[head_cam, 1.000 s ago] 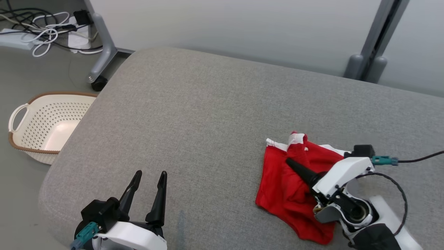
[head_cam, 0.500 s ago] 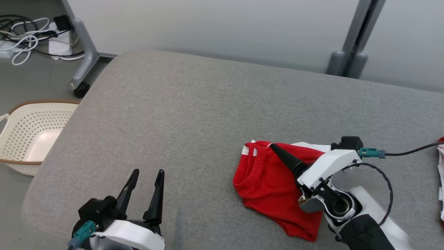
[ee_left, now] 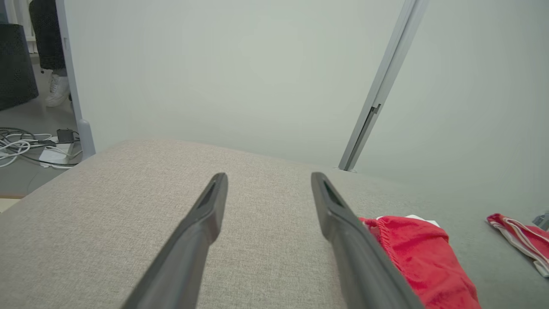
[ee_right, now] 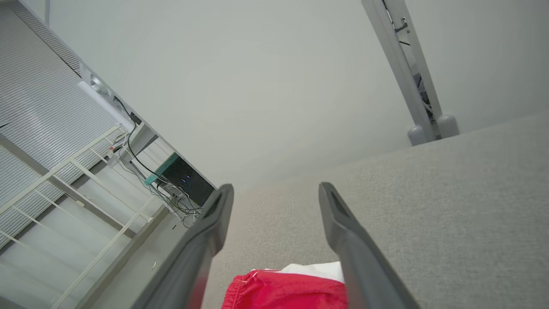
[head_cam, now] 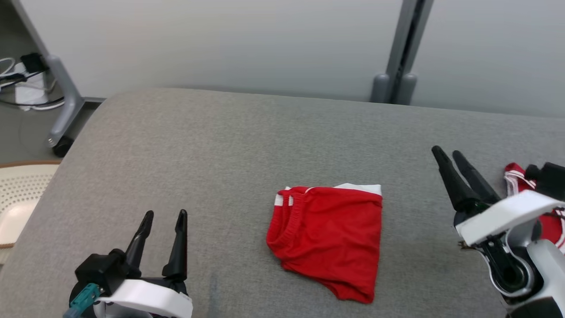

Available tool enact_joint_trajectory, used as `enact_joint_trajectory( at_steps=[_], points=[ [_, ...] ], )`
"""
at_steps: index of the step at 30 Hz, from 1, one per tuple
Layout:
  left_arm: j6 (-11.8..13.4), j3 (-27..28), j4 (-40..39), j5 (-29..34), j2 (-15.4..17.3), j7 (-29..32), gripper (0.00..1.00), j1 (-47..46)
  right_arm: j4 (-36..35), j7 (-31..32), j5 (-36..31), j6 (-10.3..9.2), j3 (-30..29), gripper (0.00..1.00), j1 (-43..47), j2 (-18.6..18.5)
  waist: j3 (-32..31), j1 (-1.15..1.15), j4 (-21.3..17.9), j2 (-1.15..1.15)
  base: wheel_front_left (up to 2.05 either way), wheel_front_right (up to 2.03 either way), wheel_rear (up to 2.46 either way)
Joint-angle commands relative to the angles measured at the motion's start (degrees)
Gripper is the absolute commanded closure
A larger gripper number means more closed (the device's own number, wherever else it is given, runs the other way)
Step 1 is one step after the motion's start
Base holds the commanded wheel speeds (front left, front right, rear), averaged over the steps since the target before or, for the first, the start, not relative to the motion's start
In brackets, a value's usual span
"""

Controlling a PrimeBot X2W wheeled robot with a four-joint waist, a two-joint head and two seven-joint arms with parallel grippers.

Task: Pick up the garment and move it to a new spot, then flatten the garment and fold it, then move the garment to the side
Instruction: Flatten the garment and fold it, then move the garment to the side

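Observation:
The garment [head_cam: 329,236], red shorts with a white band, lies folded on the grey cushioned surface [head_cam: 229,145], with nothing touching it. My right gripper [head_cam: 446,152] hovers open to the right of it, its fingers pointing up and left. At the lower left my left gripper [head_cam: 164,215] stands open and empty, well apart from the shorts. The left wrist view has the garment [ee_left: 422,253] just right of the open left gripper [ee_left: 269,178]. In the right wrist view the garment [ee_right: 287,292] lies below the open right gripper [ee_right: 276,189].
A second red and white garment [head_cam: 514,176] lies at the right edge, partly behind my right wrist, and also appears as a striped garment [ee_left: 519,234]. A cream perforated basket [head_cam: 17,194] sits on the floor at left. Cables [head_cam: 17,75] and a wheeled stand leg [head_cam: 62,110] are at back left.
My right gripper opened, let go of the garment and drew back to the right. The garment now lies folded. The head camera has turned right, shifting the whole scene left.

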Motion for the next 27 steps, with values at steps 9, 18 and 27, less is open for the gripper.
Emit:
enact_joint_trajectory(
  at_steps=[9, 18, 27],
  points=[
    [1.09, 4.07, -2.37, 0.89, 0.23, -0.3, 0.0, 2.32, -12.15, -4.05, -20.55, 0.01, -10.52, 0.0, 12.77, 3.6, -1.65, 0.0, -6.12, 0.0, 0.0, 0.0, 0.0],
    [1.05, 5.47, -2.96, 3.49, -0.67, -0.31, 0.0, 4.25, -14.72, -6.77, -34.4, 0.01, -12.7, 0.0, 21.84, 7.99, -2.83, 0.0, -7.89, 0.0, 0.0, 0.0, 0.0],
    [0.84, 6.41, -2.58, 6.29, -1.47, -0.32, 0.0, 5.95, -11.26, -8.08, -37.49, 0.01, -13.9, 0.0, 20.94, 9.8, -3.24, 0.0, -8.08, 0.0, 0.0, 0.0, 0.0]
  ],
)
